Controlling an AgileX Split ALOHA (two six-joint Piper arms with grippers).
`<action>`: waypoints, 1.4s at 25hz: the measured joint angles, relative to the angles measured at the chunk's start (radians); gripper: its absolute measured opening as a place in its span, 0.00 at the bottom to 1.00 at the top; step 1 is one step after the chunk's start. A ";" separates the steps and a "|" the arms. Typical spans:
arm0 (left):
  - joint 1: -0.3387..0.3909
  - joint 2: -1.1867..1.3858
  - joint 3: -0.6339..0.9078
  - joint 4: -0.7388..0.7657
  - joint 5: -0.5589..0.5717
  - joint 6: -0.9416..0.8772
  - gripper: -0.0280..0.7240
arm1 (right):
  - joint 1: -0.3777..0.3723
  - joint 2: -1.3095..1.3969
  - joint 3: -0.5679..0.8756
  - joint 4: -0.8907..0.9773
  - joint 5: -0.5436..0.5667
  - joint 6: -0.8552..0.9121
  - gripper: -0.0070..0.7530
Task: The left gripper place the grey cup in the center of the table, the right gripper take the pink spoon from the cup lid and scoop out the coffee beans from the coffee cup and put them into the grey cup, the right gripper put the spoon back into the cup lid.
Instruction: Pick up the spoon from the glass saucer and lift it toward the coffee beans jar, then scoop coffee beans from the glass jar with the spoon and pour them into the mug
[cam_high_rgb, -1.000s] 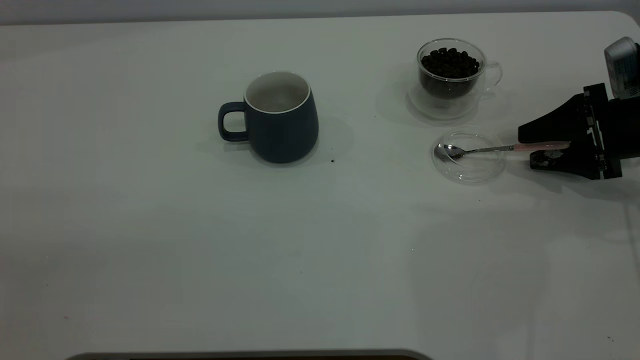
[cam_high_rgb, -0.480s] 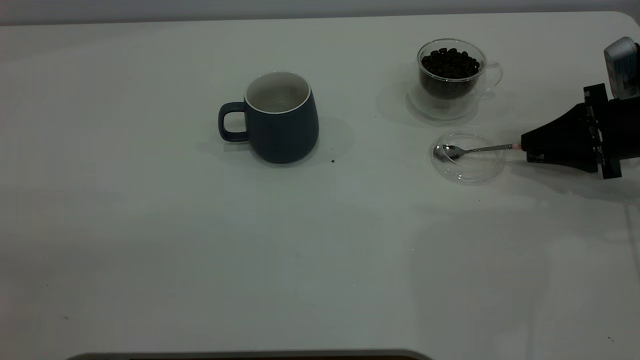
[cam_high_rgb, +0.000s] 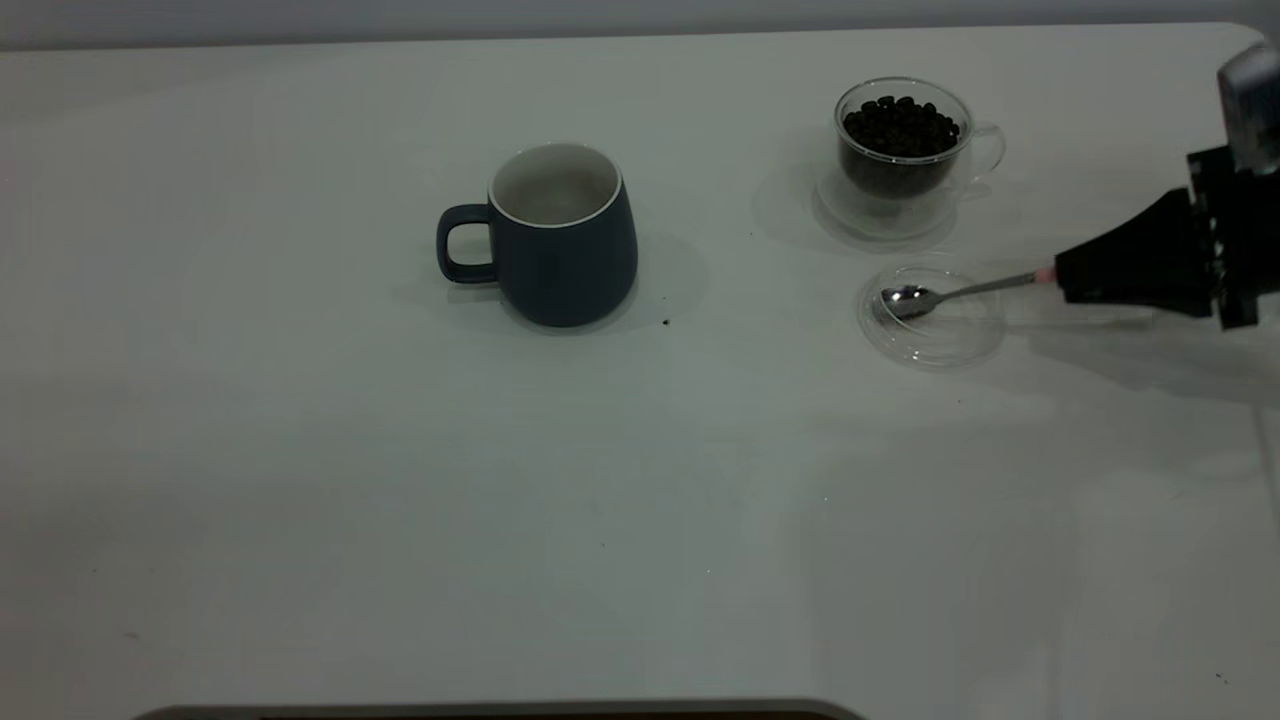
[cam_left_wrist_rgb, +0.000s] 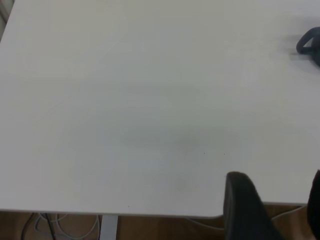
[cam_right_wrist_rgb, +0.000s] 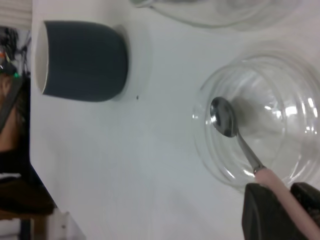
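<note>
Right end effector (cam_high_rgb: 1068, 278) clamped on pink spoon (cam_high_rgb: 960, 291) handle; bowl tilted over cup lid (cam_high_rgb: 930, 335). Right wrist view shows the pink handle between the jaws. Grey cup (cam_high_rgb: 560, 235) mid-counter (cam_high_rgb: 400, 500). Coffee cup (cam_high_rgb: 905, 150) of coffee beans (cam_high_rgb: 900, 125) behind lid. Left end effector (cam_left_wrist_rgb: 272, 210) at counter edge, jaws apart.

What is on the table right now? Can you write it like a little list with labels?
table: white, holds everything
mug: dark blue-grey, upright, near the middle, looks empty
glass cup: clear, full of coffee beans, behind the lid
lid: clear glass, flat on the table
spoon: bowl over the lid, handle tilted up
right tool: shut on the spoon's pink handle
left tool: off by the table's edge, away from the mug
beans in mug: none seen yet
</note>
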 joint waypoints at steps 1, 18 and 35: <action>0.000 0.000 0.000 0.000 0.000 0.000 0.53 | 0.000 -0.018 0.000 -0.014 -0.001 0.000 0.14; 0.000 0.000 0.000 0.000 0.000 0.000 0.53 | 0.027 -0.336 -0.081 -0.059 0.004 0.069 0.14; 0.000 0.000 0.000 0.000 0.000 0.000 0.53 | 0.101 -0.152 -0.224 -0.043 -0.127 0.188 0.14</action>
